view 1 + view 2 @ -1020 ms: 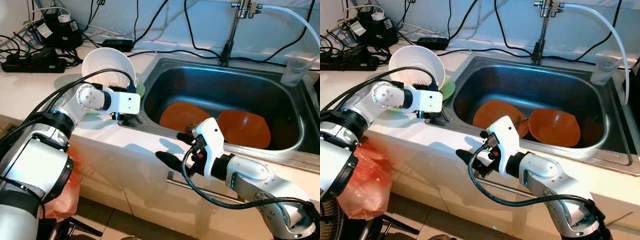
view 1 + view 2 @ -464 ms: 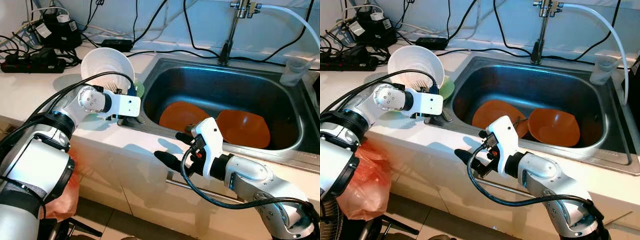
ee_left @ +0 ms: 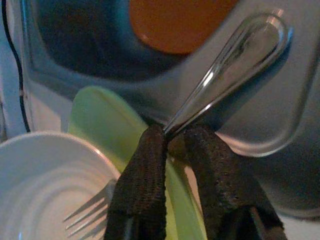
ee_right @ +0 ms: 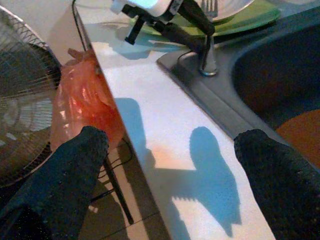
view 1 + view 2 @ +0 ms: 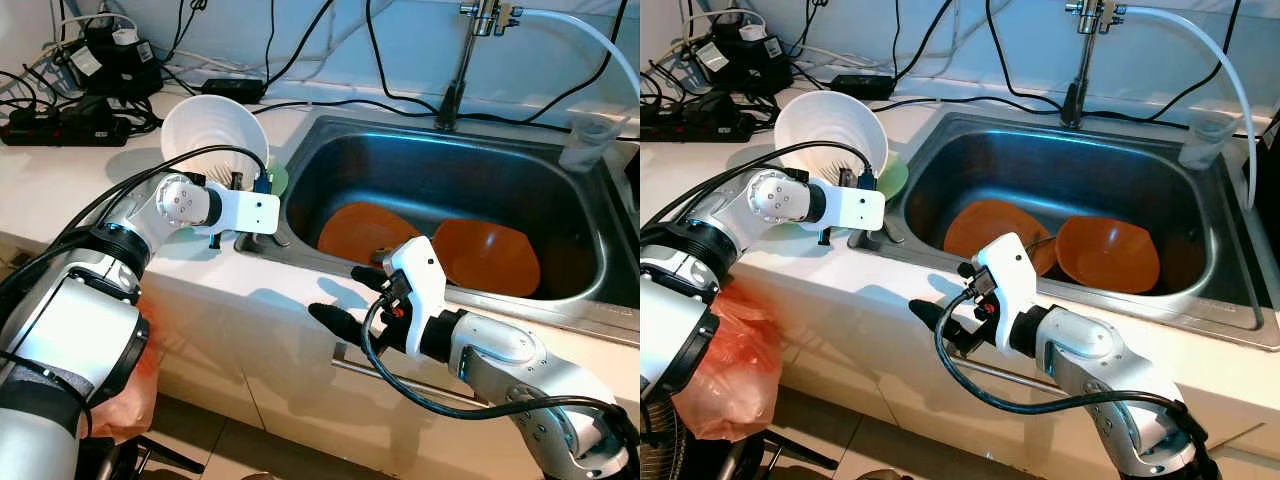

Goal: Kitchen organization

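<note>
My left gripper (image 5: 247,237) is at the sink's front left corner, shut on the middle of a silver fork (image 3: 235,65). The utensil's broad handle end rests on the steel sink rim (image 4: 207,55). Just behind the gripper a white bowl (image 5: 213,135) tilts on a green plate (image 5: 895,175), with the fork's tines reaching over the bowl. An orange plate (image 5: 365,230) and an orange bowl (image 5: 487,255) lie in the sink (image 5: 330,135). My right gripper (image 5: 350,297) hangs open off the counter's front edge, holding nothing.
Power strips and tangled cables (image 5: 65,115) crowd the back left of the counter. A faucet (image 5: 462,60) and a clear plastic cup (image 5: 590,140) stand behind the sink. An orange plastic bag (image 4: 85,105) hangs below the counter beside a fan (image 4: 25,100).
My left gripper has shifted slightly left along the sink rim with the utensil. The right arm has not moved.
</note>
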Available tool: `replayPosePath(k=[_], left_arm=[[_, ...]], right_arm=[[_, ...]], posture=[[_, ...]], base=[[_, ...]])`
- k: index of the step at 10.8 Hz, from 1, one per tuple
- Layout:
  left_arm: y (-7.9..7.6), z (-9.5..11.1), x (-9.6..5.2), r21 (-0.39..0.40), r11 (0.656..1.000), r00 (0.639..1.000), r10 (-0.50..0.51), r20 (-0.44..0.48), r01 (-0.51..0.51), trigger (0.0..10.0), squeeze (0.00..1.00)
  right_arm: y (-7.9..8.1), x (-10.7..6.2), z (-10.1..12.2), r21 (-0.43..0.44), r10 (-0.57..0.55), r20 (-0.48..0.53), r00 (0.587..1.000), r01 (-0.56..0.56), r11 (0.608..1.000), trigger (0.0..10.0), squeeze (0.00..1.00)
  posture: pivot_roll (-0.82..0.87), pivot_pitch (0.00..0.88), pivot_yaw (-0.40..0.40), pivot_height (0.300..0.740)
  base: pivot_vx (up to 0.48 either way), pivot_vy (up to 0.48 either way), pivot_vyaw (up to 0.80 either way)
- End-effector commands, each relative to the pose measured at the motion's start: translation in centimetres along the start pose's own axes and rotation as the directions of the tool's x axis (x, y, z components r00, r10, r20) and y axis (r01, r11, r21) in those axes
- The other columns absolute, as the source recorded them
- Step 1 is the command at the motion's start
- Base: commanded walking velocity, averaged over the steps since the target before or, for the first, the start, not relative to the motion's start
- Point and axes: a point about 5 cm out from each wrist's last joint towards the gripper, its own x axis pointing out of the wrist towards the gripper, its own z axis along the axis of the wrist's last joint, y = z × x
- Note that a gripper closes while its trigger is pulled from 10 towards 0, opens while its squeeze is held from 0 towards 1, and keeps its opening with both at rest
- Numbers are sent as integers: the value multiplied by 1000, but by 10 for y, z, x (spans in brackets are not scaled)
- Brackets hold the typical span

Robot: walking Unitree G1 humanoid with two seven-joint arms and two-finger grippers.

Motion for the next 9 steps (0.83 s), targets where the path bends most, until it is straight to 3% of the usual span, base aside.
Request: replayPosePath(k=[1,4,7,9], left_arm=[[-3,-6,-1,4,1000,999,3,-33,-3,0,0],[2,-8,-2,25,997,996,76,-54,-75,0,0],[8,-7,-4,54,990,989,132,-63,-129,0,0],[22,-6,-10,106,966,967,245,-74,-237,0,0]], right_arm=[[3,-4,5,-5,32,22,999,-32,999,10000,0],[11,-9,3,6,123,14,992,-123,992,10000,0],[11,-10,5,0,135,15,991,-135,991,10000,0],[8,-10,6,-3,118,24,993,-118,993,10000,0]], posture=[[-33,0,63,740],[-33,0,54,740],[-32,0,50,740],[-34,0,50,740]], base=[[0,0,0],[0,0,0],[0,0,0],[0,0,0]])
